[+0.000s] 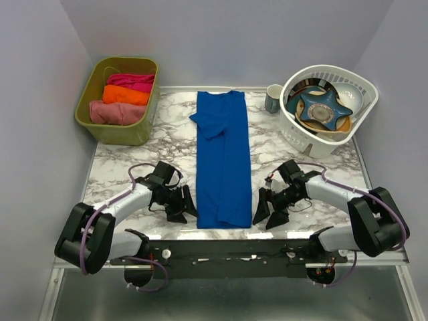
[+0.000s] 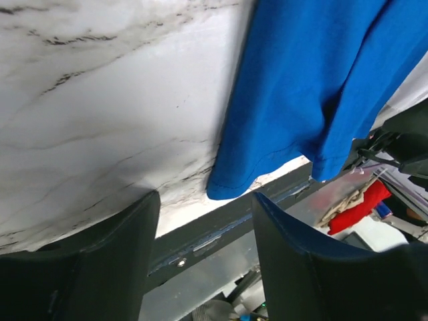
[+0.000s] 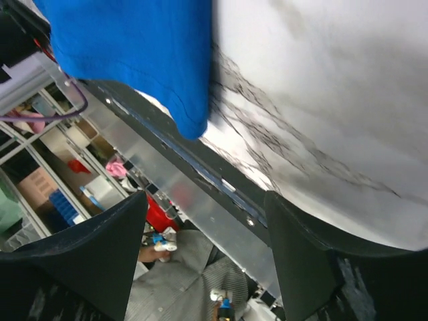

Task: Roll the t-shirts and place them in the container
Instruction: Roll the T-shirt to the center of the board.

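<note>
The blue t-shirt (image 1: 224,160) lies flat in the middle of the table (image 1: 134,154), folded lengthwise into a long, narrow strip of soft royal-blue cloth. Its long axis runs straight up and down the overhead frame. One short end is at the bottom, close to the table's front edge, and the other is at the top, near the back wall. A folded-in sleeve makes a slanted flap at the strip's upper left, and a shallow crease runs down the middle. In the left wrist view the shirt (image 2: 301,87) fills the upper right, and its stitched hem corner lies just short of the table edge.

The left gripper (image 1: 185,206) sits just beside the strip's lower left edge with its black fingers spread apart and nothing between them. The right gripper (image 1: 269,212) sits beside the lower right edge, likewise spread wide and empty. Whether either one touches the cloth cannot be told.

The tabletop is smooth white marble pattern with grey veins. At the upper left a green bin (image 1: 124,134) of rigid plastic holds three cloth rolls lying side by side: a pink roll (image 1: 117,112), an orange roll (image 1: 126,95) and a magenta roll (image 1: 134,81). At the upper right a white basket (image 1: 297,137) with slotted walls holds dishes.
</note>
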Robot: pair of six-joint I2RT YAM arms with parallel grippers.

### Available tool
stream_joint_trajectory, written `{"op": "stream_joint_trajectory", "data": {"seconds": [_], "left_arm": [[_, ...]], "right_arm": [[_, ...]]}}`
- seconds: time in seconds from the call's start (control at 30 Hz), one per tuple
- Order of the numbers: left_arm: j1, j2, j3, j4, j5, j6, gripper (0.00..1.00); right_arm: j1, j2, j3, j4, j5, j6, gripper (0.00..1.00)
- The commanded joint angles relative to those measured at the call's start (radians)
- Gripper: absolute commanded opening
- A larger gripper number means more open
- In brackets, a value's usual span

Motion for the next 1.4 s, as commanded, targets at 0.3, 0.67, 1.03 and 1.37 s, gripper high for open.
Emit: {"op": "stream_joint_trajectory", "data": {"seconds": [0.3,0.67,1.03,1.37], "left_arm": [[-0.124,0.064,-0.062,0.060,-0.048,-0.101,0.55],[-0.129,0.119,-0.062,0.053,-0.091,-0.106,0.41],[-0.129,0.126,-0.064,0.073,-0.097,-0.100,0.32],[-0.127,0.107,-0.070,0.093,-0.091,-0.098,0.02]], "right_arm": [[0.187,0.123,0.001,0.199,0.181,0.303,0.73],[0.189,0.206,0.052,0.168,0.288,0.396,0.67],[0.201,0.293,0.101,0.121,0.351,0.413,0.54],[0.201,0.336,0.071,0.109,0.391,0.353,0.39]]}}
